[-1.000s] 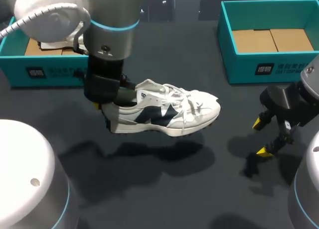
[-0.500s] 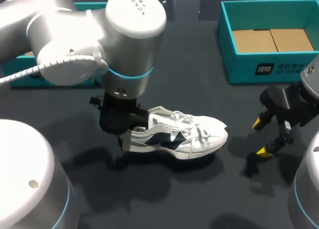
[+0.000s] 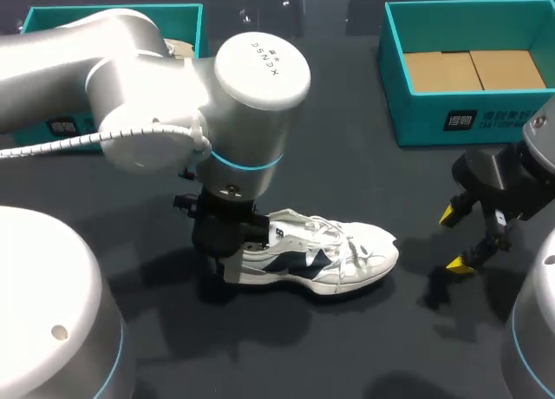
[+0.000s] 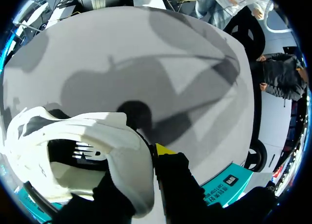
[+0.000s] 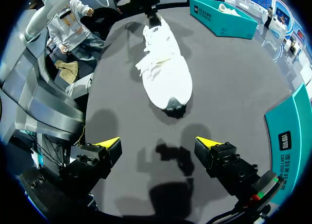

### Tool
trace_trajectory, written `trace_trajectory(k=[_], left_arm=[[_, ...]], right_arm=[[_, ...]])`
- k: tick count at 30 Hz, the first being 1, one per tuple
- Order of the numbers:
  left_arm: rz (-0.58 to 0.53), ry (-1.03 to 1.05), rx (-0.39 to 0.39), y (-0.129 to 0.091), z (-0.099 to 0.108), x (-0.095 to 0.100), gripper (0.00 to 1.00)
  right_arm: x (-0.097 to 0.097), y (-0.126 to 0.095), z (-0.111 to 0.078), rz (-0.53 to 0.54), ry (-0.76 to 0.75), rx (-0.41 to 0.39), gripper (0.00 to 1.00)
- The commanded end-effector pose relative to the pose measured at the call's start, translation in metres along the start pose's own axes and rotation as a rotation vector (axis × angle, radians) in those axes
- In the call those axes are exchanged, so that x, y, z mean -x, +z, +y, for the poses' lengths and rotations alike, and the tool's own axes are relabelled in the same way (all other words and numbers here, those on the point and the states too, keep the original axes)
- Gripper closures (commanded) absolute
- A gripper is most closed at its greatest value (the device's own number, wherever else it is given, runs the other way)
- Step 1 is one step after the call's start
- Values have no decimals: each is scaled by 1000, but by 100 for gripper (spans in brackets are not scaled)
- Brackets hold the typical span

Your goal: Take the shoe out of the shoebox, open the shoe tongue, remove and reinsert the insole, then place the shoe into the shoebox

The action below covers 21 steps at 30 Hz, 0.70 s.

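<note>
A white sneaker with dark side markings [image 3: 325, 258] is held sole down a little above the dark table, toe pointing right. My left gripper [image 3: 227, 269] is shut on its heel. In the left wrist view the heel wall [image 4: 124, 156] sits between the fingers of that gripper [image 4: 146, 160], one finger inside the shoe and one outside. My right gripper [image 3: 453, 238] stands open to the right of the toe, apart from it. The right wrist view shows this gripper [image 5: 158, 143] empty, with the shoe [image 5: 165, 73] ahead of it, toe toward it.
A teal shoebox [image 3: 468, 117] with a cardboard floor stands at the back right. A second teal box [image 3: 52, 126] at the back left is partly hidden by my left arm; the right wrist view shows this box [image 5: 222, 14] holding something white.
My left arm has lowered the shoe toward the table, moving it nearer and slightly right. The right arm has not moved.
</note>
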<state>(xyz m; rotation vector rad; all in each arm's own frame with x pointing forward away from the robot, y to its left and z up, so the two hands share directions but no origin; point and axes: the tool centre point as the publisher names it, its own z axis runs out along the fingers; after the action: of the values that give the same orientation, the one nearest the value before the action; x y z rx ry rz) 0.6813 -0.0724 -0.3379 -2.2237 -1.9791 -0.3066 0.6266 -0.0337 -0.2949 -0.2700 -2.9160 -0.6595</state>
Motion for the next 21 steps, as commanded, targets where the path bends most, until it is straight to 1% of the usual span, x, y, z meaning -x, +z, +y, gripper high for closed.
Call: trace_trajectory(k=[1,7,14,21], left_arm=[[29,-15,-32,14,11,20,100],[24,-19,-61,21,14,25,100],[24,-20,-71,24,17,31,100],[17,-1,-83,26,14,36,100]], right_arm=[[-1,1,0,-3,1,-2,0],[-1,1,0,-3,1,-2,0],[-1,1,0,-3,1,-2,0],[-1,1,0,-3,1,-2,0]])
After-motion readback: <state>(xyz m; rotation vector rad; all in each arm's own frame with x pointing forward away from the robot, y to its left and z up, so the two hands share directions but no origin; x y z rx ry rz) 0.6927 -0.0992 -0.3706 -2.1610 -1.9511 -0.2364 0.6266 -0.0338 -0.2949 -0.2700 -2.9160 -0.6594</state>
